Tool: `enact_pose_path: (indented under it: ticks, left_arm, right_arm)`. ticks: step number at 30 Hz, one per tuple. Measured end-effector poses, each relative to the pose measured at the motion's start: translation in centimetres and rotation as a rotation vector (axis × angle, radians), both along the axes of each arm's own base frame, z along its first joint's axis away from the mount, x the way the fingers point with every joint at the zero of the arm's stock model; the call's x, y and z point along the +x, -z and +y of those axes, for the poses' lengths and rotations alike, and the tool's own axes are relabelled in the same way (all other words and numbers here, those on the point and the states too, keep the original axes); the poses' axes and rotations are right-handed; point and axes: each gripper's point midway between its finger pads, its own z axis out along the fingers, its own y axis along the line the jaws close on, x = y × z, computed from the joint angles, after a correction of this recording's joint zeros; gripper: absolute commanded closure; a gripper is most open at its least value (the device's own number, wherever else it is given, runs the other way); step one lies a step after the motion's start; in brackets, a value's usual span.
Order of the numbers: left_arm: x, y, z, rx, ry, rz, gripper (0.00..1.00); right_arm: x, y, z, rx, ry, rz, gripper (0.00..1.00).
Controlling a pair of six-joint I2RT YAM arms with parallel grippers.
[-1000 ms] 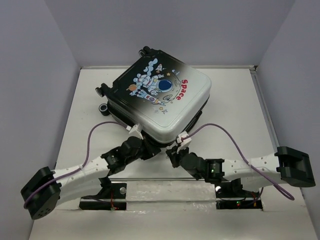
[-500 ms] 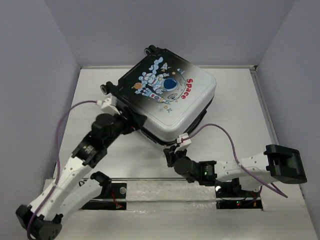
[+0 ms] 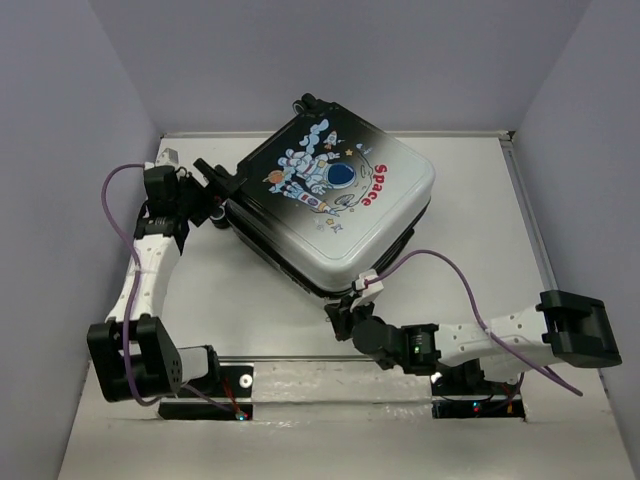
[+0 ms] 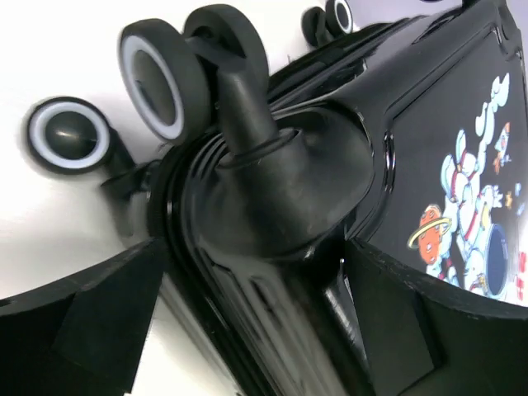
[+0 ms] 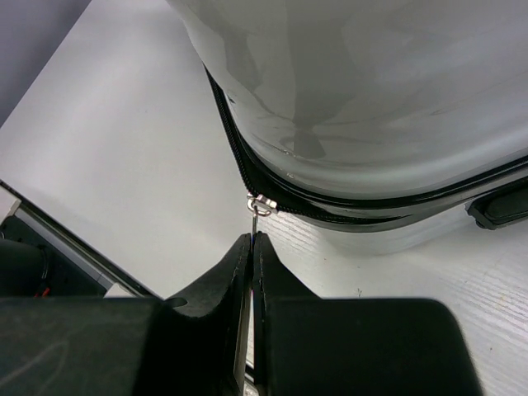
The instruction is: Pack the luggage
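Luggage (image 3: 335,205), a stiff, slick, likely hefty shell lying mid-surface, is best taken at its edges: left hand (image 4: 247,318) gapes wide round the far-left wheel (image 4: 153,78), right hand (image 5: 252,247) pinches the near zip pull (image 5: 259,206).

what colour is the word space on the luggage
Red lettering on the luggage; top external view shows it best.

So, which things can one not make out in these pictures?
- Inside of luggage: every view, shell closed.
- Tab of zipper pull: right wrist, hidden between right gripper fingers.
- Whether left gripper touches luggage: left wrist blurred, top too small.
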Motion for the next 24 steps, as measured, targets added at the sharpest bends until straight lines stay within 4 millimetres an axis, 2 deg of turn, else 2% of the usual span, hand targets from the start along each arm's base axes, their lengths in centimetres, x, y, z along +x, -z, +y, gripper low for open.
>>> enact_pose_path:
  ticks: [2, 8, 14, 18, 21, 22, 24]
  left_arm:
    - [1.0, 0.0, -0.2, -0.030, 0.017, 0.009, 0.01]
    - [5.5, -2.6, -0.1, -0.058, 0.029, -0.072, 0.01]
    - [7.7, -0.7, 0.0, -0.094, 0.029, -0.028, 0.01]
    - [8.3, 0.6, 0.0, -0.111, 0.022, -0.002, 0.03]
    - [8.7, 0.9, 0.1, -0.125, 0.014, -0.001, 0.14]
    - [8.9, 0.8, 0.0, -0.132, 0.011, -0.006, 0.25]
    - [9.2, 0.7, 0.1, -0.145, 0.000, -0.011, 0.38]
  right_arm:
    - [0.0, 0.0, 0.0, -0.001, -0.003, 0.001, 0.93]
    - [-0.2, 0.1, 0.0, 0.002, -0.016, 0.006, 0.93]
    - [-0.4, 0.2, 0.0, 0.004, -0.028, 0.011, 0.93]
    - [-0.5, 0.1, 0.0, 0.004, -0.033, 0.012, 0.93]
    - [-0.5, 0.0, 0.0, 0.007, -0.035, 0.012, 0.93]
    - [-0.5, 0.0, 0.1, 0.007, -0.037, 0.013, 0.93]
    - [-0.6, 0.0, 0.1, 0.006, -0.040, 0.012, 0.93]
